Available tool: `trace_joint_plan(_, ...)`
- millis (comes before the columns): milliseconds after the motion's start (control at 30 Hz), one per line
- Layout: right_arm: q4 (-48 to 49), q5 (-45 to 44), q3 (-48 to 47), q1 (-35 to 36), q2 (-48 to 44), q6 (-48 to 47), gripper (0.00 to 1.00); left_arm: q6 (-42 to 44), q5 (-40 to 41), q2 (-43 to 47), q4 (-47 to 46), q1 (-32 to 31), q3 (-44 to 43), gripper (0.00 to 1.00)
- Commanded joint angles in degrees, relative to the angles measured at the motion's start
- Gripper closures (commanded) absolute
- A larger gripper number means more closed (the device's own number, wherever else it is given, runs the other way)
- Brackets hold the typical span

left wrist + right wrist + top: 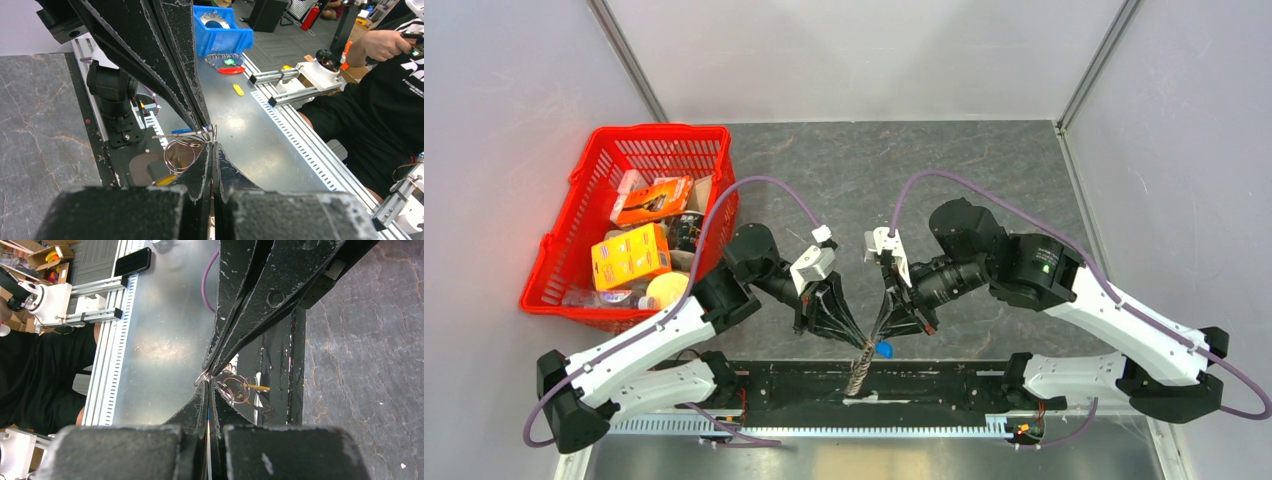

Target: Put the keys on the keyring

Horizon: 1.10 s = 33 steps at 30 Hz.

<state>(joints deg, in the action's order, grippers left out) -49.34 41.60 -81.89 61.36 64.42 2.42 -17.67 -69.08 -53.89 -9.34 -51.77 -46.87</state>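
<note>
My left gripper [856,338] and right gripper [876,338] meet tip to tip above the black base strip at the table's near edge. The left gripper [214,143] is shut on the thin wire of the keyring [182,152], whose loops hang just left of its tips. The chain [859,370] dangles below both grippers. The right gripper [209,381] is shut, with a thin blue edge showing between its jaws; the blue key head [884,350] sticks out beside its tips. The yellow-gold key [257,388] hangs at the wire loops [237,388] and also shows in the left wrist view [163,180].
A red basket [574,285] with boxes and packets stands at the left of the grey table. The black base strip [944,385] and a slotted metal rail [824,428] run along the near edge. Enclosure walls stand at the back and sides.
</note>
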Motion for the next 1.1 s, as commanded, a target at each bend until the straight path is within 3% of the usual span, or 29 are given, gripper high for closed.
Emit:
trace_joint_plan(0,2.93,-0.47,0.24,0.76,-0.09,-0.02,1.0,0.53,0.6,1.19,-0.33,0.0,-1.03,0.98)
trace_joint_plan(833,3.55,1.3,3.21,2.07,-4.55,-1.66,1.0,0.58,3.41,1.94,-0.3,0.0,-1.23,0.98)
trace_joint_plan(1067,3.88,0.22,4.78,2.36,-6.53,-1.37,1.0,-4.08,8.03,3.31,-6.99,0.0,0.58,0.98)
